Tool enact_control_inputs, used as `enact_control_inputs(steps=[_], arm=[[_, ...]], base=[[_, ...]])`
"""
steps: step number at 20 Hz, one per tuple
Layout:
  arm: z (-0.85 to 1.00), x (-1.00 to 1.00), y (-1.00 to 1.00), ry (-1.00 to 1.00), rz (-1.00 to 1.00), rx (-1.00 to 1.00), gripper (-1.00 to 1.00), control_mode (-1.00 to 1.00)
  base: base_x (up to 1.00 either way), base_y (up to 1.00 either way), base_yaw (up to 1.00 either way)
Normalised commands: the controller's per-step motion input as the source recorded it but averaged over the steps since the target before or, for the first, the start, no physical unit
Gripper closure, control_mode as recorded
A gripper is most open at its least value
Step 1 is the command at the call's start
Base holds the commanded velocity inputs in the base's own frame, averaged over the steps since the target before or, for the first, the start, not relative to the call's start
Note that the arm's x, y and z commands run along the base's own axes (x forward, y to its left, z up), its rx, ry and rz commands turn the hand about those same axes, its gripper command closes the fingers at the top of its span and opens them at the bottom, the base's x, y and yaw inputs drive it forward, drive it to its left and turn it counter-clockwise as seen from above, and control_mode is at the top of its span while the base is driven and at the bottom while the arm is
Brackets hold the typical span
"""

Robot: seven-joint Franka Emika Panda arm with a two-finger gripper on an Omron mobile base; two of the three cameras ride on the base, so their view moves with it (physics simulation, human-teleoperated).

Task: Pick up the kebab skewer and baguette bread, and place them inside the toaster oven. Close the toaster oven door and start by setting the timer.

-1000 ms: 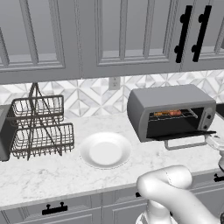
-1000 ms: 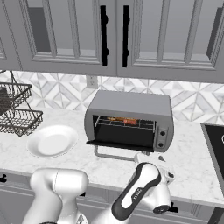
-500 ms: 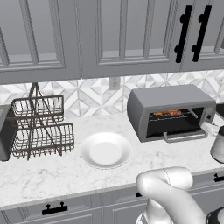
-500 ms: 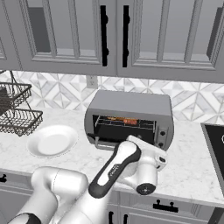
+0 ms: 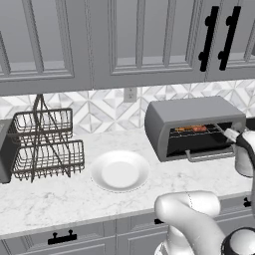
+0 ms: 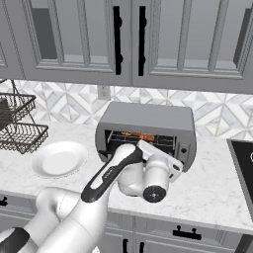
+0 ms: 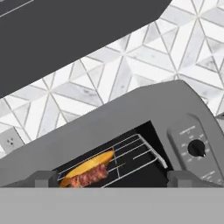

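The toaster oven (image 5: 194,124) (image 6: 148,121) stands on the counter against the tiled wall with its front cavity uncovered. The toaster oven door is partly raised in front, its bar handle (image 5: 209,155) low. On the wire rack inside lie the golden baguette bread (image 7: 89,164) and, just in front of it, the kebab skewer (image 7: 89,176) (image 5: 191,129). My gripper (image 7: 111,179) faces the cavity from a short way off, open, its fingertips (image 7: 41,178) wide apart with nothing between them. My hand (image 6: 158,160) hovers before the oven's front. The timer knob (image 7: 197,148) sits on the right control strip.
A white plate (image 5: 119,170) (image 6: 58,159) lies on the marble counter left of the oven. A two-tier wire rack (image 5: 45,144) stands further left. A dark cooktop (image 6: 244,163) borders the counter's right end. Wall cabinets hang above.
My hand has risen from counter height to in front of the oven's cavity and drawn back a little. The oven, plate and rack have not moved.
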Motion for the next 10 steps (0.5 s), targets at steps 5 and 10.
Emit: enact_control_inputs(steps=[5,10], arm=[[0.02,-0.59,-0.53,0.04,0.00,0.12,-1.00,-1.00],[-0.24,-0.71,-0.47,-0.02,0.00,0.05,-1.00,-1.00]], base=[[0.00,0.00,0.00],[0.00,0.00,0.00]])
